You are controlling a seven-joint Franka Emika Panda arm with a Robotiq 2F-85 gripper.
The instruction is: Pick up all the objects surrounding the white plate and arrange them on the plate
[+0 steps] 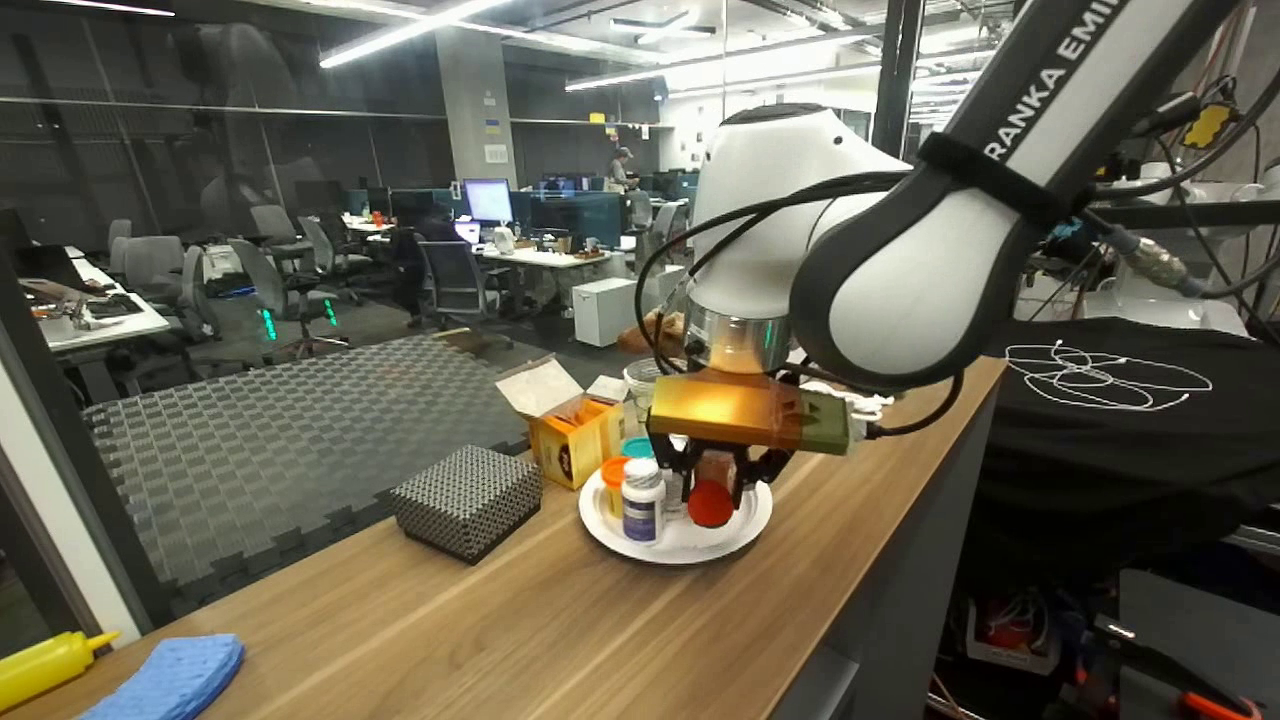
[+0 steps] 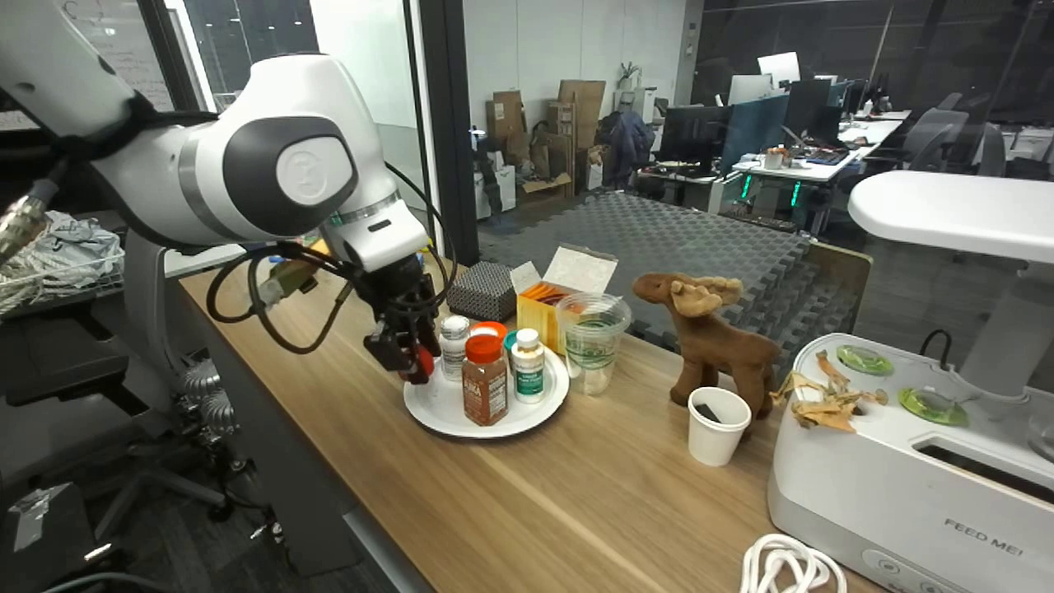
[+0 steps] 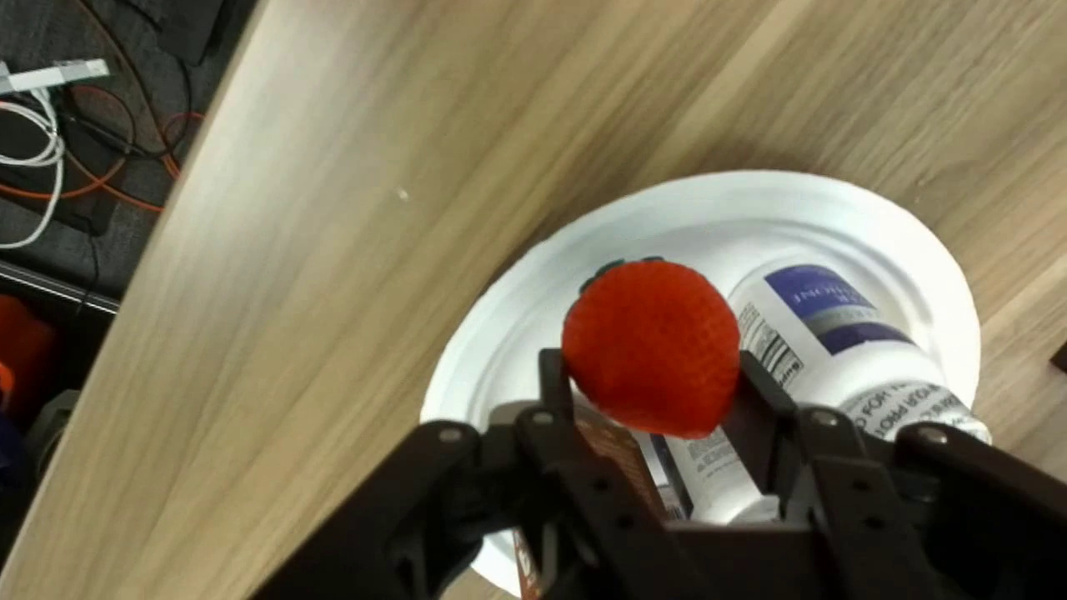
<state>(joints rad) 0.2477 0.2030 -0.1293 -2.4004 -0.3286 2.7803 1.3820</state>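
Observation:
My gripper (image 1: pixel 713 492) is low over the white plate (image 1: pixel 685 553), its two fingers on either side of a red strawberry-like object (image 3: pixel 650 342). The red object also shows between the fingertips in an exterior view (image 2: pixel 425 362); I cannot tell whether it touches the plate. On the plate stand a white bottle with a purple label (image 1: pixel 642 510), a red-capped spice jar (image 2: pixel 485 387), a white bottle with a green label (image 2: pixel 528 371), and containers with an orange lid (image 2: pixel 489 329) and a teal lid (image 1: pixel 637 447). The gripper partly hides the spice jar in the wrist view.
A black mesh box (image 1: pixel 468 500), an open yellow box (image 1: pixel 578 435) and a clear plastic cup (image 2: pixel 593 346) stand close behind the plate. A brown plush moose (image 2: pixel 720 346), a paper cup (image 2: pixel 716 428) and a white appliance (image 2: pixel 897 486) stand farther along. A blue sponge (image 1: pixel 170 680) lies at the opposite end.

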